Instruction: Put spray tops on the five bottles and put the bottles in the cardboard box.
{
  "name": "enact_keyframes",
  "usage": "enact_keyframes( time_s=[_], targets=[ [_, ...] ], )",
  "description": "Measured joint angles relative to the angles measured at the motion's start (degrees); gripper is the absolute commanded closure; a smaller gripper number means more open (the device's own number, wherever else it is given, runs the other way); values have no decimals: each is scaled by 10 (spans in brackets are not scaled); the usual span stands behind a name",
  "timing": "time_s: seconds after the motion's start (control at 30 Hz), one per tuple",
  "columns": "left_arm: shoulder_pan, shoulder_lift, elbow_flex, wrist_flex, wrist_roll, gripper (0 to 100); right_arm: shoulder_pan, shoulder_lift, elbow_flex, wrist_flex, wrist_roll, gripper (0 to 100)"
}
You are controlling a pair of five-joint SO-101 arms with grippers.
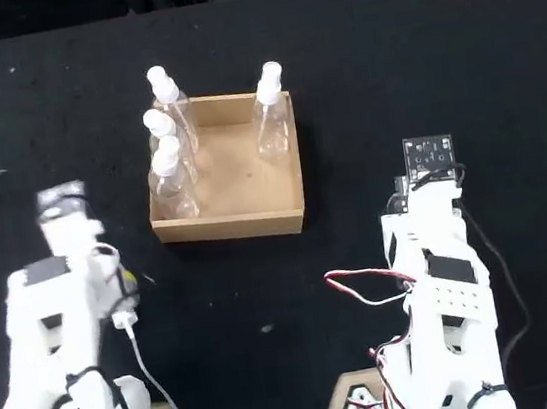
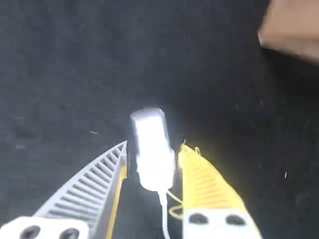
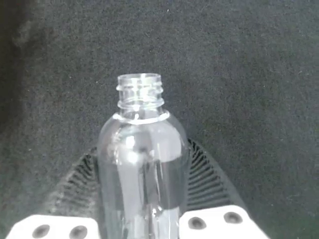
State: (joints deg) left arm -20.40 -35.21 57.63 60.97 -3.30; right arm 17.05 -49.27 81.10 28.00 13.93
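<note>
The cardboard box [image 1: 231,225] stands mid-table, and its blurred corner [image 2: 291,25] shows in the left wrist view. Several clear bottles with white spray tops stand upright in it, three along its left side [image 1: 172,172] and one at the back right [image 1: 270,114]. My left gripper [image 2: 152,147] is shut on a white spray top [image 2: 149,144] whose thin tube trails back toward the wrist. In the high view this gripper [image 1: 68,216] is left of the box. My right gripper [image 3: 144,149] is shut on a clear bottle [image 3: 142,149] with a bare threaded neck [image 3: 140,92].
A black cloth [image 1: 265,296] covers the table. The right arm [image 1: 435,244] stands right of the box, with loose red and white wires [image 1: 360,284] beside it. Bare cloth lies between the two arms in front of the box.
</note>
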Motion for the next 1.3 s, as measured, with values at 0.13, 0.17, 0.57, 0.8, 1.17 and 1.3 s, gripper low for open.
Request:
enact_keyframes(
  time_s=[0.13,0.17,0.57,0.8,1.17,1.3],
  targets=[
    [-114,2,-54,-25,1,970,0,0,0,0,0,983],
    [-142,2,-55,-40,1,970,0,0,0,0,0,983],
    [-155,3,-102,94,-81,694,0,0,0,0,1,984],
    [-73,3,-35,55,-73,838,0,-1,0,0,1,984],
    [-55,4,101,-77,-73,821,0,-1,0,0,1,984],
    [-55,3,109,-82,-73,873,0,-1,0,0,1,984]
  ],
)
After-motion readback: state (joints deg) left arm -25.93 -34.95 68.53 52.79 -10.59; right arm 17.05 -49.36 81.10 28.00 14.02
